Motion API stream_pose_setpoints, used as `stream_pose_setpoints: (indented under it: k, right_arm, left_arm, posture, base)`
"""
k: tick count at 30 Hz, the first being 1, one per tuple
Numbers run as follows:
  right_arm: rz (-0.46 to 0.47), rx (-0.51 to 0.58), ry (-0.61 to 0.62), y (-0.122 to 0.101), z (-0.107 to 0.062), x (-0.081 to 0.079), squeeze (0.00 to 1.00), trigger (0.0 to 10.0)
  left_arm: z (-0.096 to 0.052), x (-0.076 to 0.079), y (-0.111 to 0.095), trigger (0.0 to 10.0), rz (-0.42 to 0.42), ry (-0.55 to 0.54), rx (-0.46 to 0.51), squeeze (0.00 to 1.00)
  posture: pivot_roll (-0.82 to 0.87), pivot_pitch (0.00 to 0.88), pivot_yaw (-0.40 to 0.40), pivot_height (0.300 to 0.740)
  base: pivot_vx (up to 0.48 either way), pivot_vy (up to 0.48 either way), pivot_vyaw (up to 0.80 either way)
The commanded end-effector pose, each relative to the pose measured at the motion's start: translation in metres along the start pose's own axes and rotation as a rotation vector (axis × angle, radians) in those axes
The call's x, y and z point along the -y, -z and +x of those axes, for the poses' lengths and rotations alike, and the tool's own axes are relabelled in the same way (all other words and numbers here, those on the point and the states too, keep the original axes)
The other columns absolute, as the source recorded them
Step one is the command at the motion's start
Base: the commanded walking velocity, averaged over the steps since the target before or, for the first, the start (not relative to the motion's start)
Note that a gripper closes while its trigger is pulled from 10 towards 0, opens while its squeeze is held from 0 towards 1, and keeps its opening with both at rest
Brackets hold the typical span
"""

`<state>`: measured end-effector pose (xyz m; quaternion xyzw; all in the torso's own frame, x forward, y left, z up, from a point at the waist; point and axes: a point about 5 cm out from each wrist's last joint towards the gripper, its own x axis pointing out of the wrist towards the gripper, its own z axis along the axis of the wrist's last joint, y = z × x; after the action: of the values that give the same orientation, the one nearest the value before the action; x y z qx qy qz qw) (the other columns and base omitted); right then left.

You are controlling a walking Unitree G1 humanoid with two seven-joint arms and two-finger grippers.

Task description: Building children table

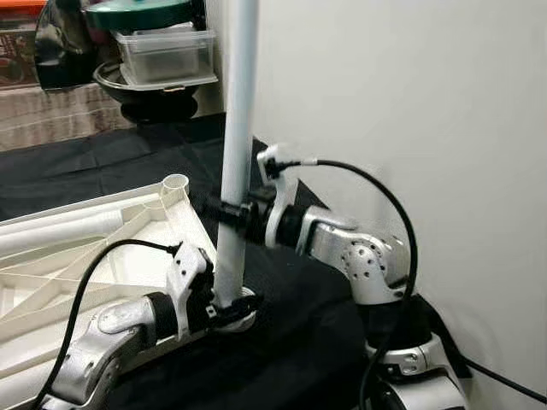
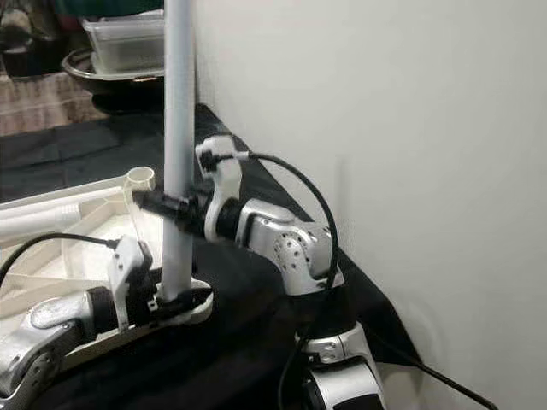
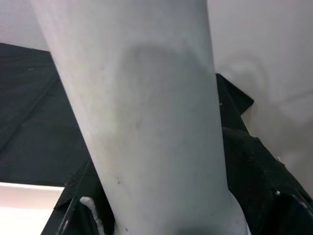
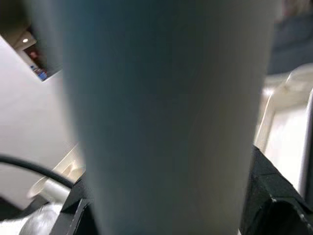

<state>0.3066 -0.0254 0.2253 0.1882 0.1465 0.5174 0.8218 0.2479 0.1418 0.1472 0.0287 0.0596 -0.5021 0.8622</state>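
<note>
A white table top (image 1: 77,248) lies upside down on a black cloth, its ribbed underside up. A pale table leg (image 1: 237,145) stands upright in the near corner socket (image 1: 244,309). My right gripper (image 1: 224,212) is shut on the leg at mid height, coming in from the right. My left gripper (image 1: 229,309) is shut around the leg's foot at the socket. In the wrist views the leg (image 3: 146,122) (image 4: 166,117) looms close between the black fingers. Another corner socket (image 1: 175,184) stands open at the far corner.
A white wall (image 1: 410,102) rises close on the right. A second loose leg (image 1: 51,232) lies along the table top's far rim. Behind, a clear plastic box (image 1: 167,53) sits on a dark bowl (image 1: 145,90). Black cloth (image 1: 102,158) covers the work table.
</note>
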Motion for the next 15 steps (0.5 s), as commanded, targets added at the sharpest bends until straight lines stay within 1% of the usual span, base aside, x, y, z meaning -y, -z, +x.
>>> stream_pose_setpoints:
  k: [1, 2, 3, 4, 6, 7, 8, 9, 11, 15]
  right_arm:
    - [0.051, -0.020, 0.004, 0.005, -0.003, 0.003, 0.00, 10.0]
    - [0.118, -0.011, -0.004, 0.008, -0.004, 0.002, 0.00, 10.0]
    - [0.135, -0.009, -0.007, 0.009, -0.004, 0.001, 0.00, 4.7]
    - [0.143, -0.004, -0.014, 0.009, -0.004, 0.000, 0.00, 1.2]
    - [0.145, -0.001, -0.018, 0.009, -0.004, -0.001, 0.00, 1.2]
    - [0.152, 0.008, -0.021, 0.009, -0.003, -0.002, 0.00, 0.0]
    - [0.161, 0.032, -0.007, 0.007, -0.003, -0.002, 0.00, 0.0]
    - [0.161, 0.032, -0.007, 0.007, -0.003, -0.002, 0.00, 0.0]
    - [0.190, 0.113, 0.019, -0.003, -0.004, -0.001, 0.00, 0.0]
    - [0.197, 0.126, 0.014, -0.006, -0.004, -0.002, 0.00, 0.0]
  left_arm:
    - [0.000, 0.003, -0.005, 10.0, 0.049, 0.032, 0.001, 0.00]
    - [0.002, 0.001, -0.005, 10.0, 0.052, 0.023, 0.008, 0.00]
    - [0.002, 0.001, -0.005, 10.0, 0.053, 0.022, 0.009, 0.00]
    - [0.003, 0.002, -0.004, 10.0, 0.055, 0.027, 0.008, 0.00]
    - [0.004, 0.002, -0.004, 10.0, 0.057, 0.031, 0.006, 0.00]
    - [0.005, 0.003, -0.003, 10.0, 0.060, 0.037, 0.005, 0.00]
    - [0.006, 0.004, -0.003, 10.0, 0.062, 0.043, 0.004, 0.00]
    - [0.006, 0.004, -0.003, 10.0, 0.062, 0.043, 0.004, 0.00]
    - [0.007, 0.004, -0.002, 10.0, 0.069, 0.056, 0.003, 0.00]
    - [0.008, 0.004, -0.002, 10.0, 0.068, 0.061, 0.002, 0.00]
  posture:
    - [0.03, 0.000, -0.071, 0.740]
    - [0.03, 0.000, -0.069, 0.740]
    - [0.03, 0.000, -0.066, 0.740]
    - [0.03, 0.000, -0.066, 0.740]
    - [0.03, 0.000, -0.066, 0.740]
    - [0.02, 0.000, -0.061, 0.740]
    - [0.02, 0.000, -0.061, 0.740]
    - [0.02, 0.000, -0.061, 0.740]
    - [0.02, 0.000, -0.059, 0.740]
    - [0.02, 0.000, -0.057, 0.740]
  base:
    - [0.000, 0.000, 0.00]
    - [0.000, 0.000, 0.00]
    - [0.000, 0.000, 0.00]
    - [0.000, 0.000, 0.00]
    - [0.000, 0.000, 0.00]
    - [0.000, 0.000, 0.00]
    - [0.000, 0.000, 0.00]
    - [0.000, 0.000, 0.00]
    - [0.000, 0.000, 0.00]
    - [0.000, 0.000, 0.00]
